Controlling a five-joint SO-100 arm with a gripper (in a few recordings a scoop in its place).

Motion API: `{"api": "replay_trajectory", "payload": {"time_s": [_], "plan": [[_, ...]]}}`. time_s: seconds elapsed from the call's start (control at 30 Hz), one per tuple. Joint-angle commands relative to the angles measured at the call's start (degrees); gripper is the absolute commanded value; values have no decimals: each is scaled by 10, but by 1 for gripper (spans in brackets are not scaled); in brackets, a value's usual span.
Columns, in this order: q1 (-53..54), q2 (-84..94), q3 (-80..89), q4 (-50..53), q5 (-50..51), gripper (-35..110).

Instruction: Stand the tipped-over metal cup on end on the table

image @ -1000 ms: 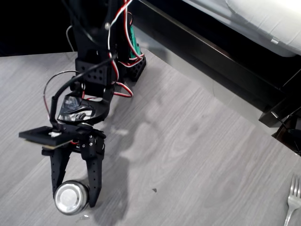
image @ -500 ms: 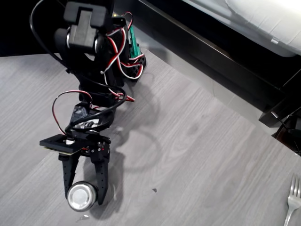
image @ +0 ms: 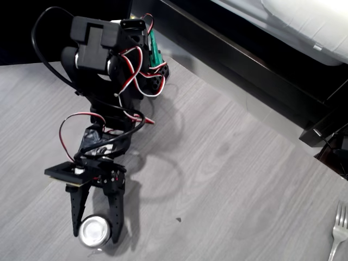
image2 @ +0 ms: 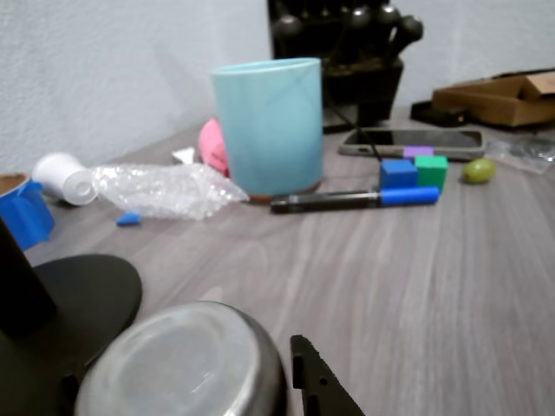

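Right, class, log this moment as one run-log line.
stage: standing cup | end effector: opening around metal cup, closed base facing up | cup low at table | fork: untouched at right edge

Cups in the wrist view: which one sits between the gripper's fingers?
The metal cup, shiny steel at the bottom edge beside a black finger. The light blue cup stands far back on the table.

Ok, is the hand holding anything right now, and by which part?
Only loosely now: the hand is opening around the metal cup across its side wall, one finger on each side, its round end facing the overhead camera.
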Motion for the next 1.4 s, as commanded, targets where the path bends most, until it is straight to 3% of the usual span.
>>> {"api": "replay_trajectory", "payload": {"time_s": [0.0,0.3,0.43,0.5,0.57,0.67,0.7,0.77,1.0,1.37], "plan": [[9,-3,-25,-45,-7,34],[16,33,-4,-59,4,36],[18,150,45,-3,34,36],[26,265,71,94,66,36],[42,441,83,280,126,35],[63,735,-23,818,322,21],[66,765,-85,948,385,11],[71,777,-163,1088,469,0],[14,804,-165,1327,664,0],[-91,1071,42,1386,772,0]]}}
